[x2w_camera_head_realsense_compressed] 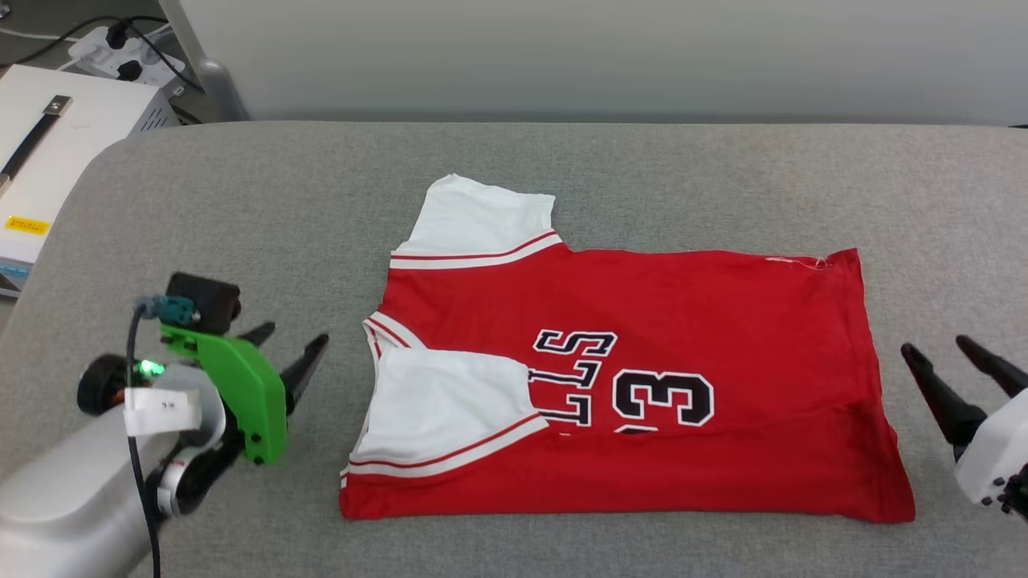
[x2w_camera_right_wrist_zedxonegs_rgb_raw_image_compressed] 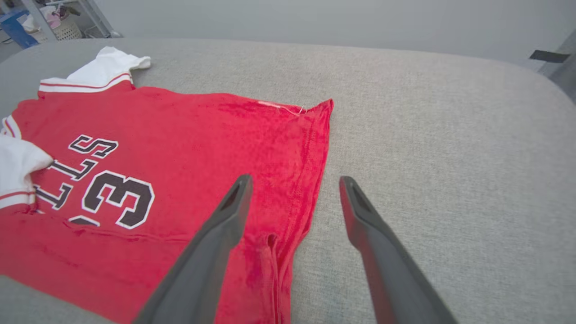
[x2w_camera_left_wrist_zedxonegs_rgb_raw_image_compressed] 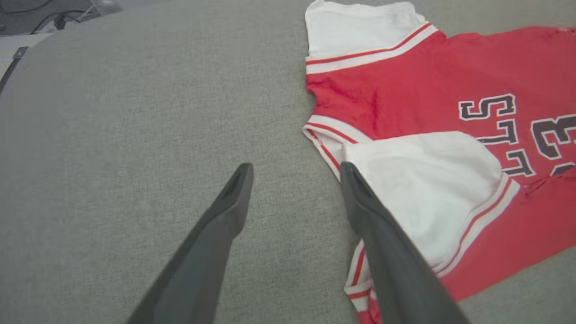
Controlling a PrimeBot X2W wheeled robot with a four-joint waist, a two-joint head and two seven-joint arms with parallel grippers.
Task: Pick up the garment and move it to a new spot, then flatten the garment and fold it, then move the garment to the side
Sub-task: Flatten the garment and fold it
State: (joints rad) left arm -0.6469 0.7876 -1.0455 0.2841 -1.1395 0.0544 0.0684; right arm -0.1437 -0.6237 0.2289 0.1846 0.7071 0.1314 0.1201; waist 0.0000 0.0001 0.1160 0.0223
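- red jersey (x2w_camera_head_realsense_compressed: 683,305): looks soft, light, limp (near side folded over); probably best pinched at shoulder and hem corners
- left tool (x2w_camera_head_realsense_compressed: 295,335), right tool (x2w_camera_head_realsense_compressed: 936,345): both spread, empty

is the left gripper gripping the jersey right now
No: in the head view the left gripper stands open, apart from the red jersey, with bare grey fabric surface between them.

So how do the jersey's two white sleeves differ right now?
The far sleeve sticks out past the jersey onto the grey surface; the near sleeve lies folded inward on its red front. The near sleeve covers part of the black letters; the far sleeve covers none. Both are white with striped trim.
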